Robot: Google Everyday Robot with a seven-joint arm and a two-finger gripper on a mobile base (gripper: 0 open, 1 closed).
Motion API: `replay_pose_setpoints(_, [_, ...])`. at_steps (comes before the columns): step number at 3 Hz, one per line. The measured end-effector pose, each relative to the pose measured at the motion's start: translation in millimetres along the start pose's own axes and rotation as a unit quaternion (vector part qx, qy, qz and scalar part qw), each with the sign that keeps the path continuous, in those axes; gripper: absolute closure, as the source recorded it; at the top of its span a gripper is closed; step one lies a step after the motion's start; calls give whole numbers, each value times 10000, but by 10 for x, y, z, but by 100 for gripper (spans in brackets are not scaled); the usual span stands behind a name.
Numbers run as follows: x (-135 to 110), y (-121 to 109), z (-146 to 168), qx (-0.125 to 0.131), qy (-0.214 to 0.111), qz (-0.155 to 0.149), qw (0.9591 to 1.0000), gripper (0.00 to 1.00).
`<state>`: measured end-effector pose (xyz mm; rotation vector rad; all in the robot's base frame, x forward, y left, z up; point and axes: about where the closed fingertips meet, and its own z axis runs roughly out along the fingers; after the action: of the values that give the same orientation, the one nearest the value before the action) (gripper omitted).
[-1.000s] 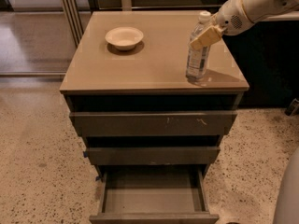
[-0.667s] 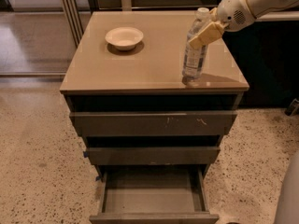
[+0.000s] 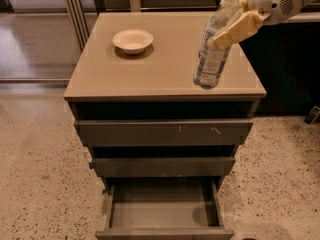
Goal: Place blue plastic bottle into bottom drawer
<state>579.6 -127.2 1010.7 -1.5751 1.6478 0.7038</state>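
Observation:
The blue plastic bottle, clear and bluish with a pale label, hangs tilted above the right front part of the cabinet top. My gripper comes in from the upper right and is shut on the bottle's upper part; one tan finger crosses its front. The cap end shows above the gripper's fingers. The bottom drawer is pulled out open at the foot of the cabinet, and nothing shows inside it.
A small white bowl sits on the cabinet top at the back left. The scratched top drawer and middle drawer are slightly out. Speckled floor surrounds the cabinet; dark furniture stands at right.
The bottle has left the cabinet top: the gripper lifted it, moved it forward and left a little, and it now hangs tilted.

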Motion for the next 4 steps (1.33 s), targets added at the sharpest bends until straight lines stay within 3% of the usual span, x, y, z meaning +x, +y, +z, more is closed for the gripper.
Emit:
replay_pose_setpoints(2, [49,-31,104,54,61,-11,10000,100])
replay_pose_setpoints(3, [234,275,35,382,89,-134,9991,100])
replay_pose_setpoints(4, [593,643,53,549,127,75,9984,100])
